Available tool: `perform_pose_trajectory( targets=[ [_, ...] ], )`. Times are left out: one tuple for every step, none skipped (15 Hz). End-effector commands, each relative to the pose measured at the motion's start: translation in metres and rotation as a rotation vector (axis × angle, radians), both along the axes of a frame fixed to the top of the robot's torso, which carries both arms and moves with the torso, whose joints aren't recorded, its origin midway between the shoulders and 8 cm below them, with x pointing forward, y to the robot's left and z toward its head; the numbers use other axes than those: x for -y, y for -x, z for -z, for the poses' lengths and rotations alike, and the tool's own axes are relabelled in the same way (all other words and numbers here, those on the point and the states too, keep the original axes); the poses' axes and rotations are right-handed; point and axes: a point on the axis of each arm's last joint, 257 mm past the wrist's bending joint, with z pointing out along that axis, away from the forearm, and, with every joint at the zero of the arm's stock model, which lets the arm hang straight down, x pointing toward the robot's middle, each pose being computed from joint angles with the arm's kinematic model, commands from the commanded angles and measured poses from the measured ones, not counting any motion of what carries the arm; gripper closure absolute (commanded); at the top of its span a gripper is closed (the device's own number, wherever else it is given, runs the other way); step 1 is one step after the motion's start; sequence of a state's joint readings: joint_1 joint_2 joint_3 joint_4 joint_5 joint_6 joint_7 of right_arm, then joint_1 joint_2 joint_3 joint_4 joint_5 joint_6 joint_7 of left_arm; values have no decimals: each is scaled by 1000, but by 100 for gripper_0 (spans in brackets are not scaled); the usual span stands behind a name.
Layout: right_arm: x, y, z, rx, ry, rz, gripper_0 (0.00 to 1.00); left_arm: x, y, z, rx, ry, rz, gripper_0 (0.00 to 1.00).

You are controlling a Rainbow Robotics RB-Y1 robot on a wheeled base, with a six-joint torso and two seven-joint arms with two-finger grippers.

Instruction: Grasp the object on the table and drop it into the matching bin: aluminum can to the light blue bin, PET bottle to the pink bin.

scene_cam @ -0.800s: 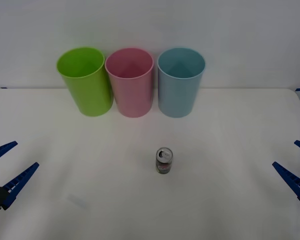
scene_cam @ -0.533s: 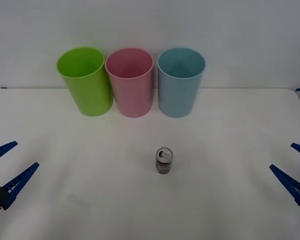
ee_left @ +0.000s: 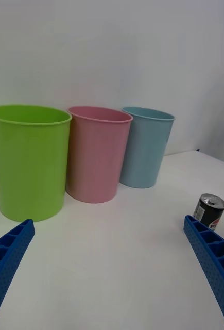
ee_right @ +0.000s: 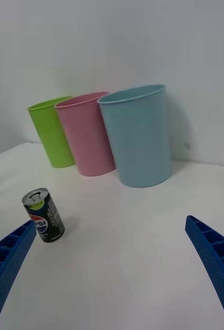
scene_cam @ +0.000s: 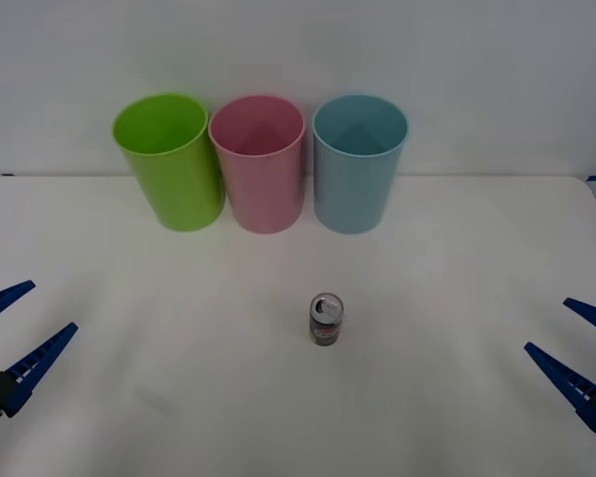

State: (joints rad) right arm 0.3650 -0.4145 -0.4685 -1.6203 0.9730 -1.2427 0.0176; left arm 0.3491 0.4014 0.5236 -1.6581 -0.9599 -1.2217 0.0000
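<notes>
A small aluminum can (scene_cam: 327,319) with a silver pull-tab top and dark printed side stands upright on the white table (scene_cam: 179,298), a little right of the middle; it also appears in the wrist views (ee_right: 44,215) (ee_left: 209,210). At the back stand the pink bin (scene_cam: 258,162) and, to its right, the light blue bin (scene_cam: 358,161). My right gripper (scene_cam: 574,350) is open low at the right edge, well away from the can. My left gripper (scene_cam: 20,328) hangs open at the left edge, also far from it.
A lime green bin (scene_cam: 171,159) stands left of the pink one, all three in a tight row against the white wall. The table's back edge runs just behind them. Open tabletop surrounds the can on every side.
My right gripper has crept a little leftward, in towards the table. The can, the bins and the left gripper have stayed put.
</notes>
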Motion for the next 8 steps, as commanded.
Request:
perform_pose_trajectory(
  targets=[
    [-14,2,14,-21,17,-30,0,0,0,0,0,0,0,0],
    [-21,2,18,-24,20,-46,0,0,0,0,0,0,0,0],
    [-28,1,23,-25,30,-58,0,0,0,0,0,0,0,0],
    [-36,1,26,-25,35,-71,0,0,0,0,0,0,0,0],
    [-46,-1,31,-26,39,-86,0,0,0,0,0,0,0,0],
    [-53,-2,34,-15,52,-96,0,0,0,0,0,0,0,0],
    [-60,-6,37,12,82,-95,0,0,0,0,0,0,0,0],
    [-66,-11,40,31,104,-92,0,0,0,0,0,0,0,0]
  ],
)
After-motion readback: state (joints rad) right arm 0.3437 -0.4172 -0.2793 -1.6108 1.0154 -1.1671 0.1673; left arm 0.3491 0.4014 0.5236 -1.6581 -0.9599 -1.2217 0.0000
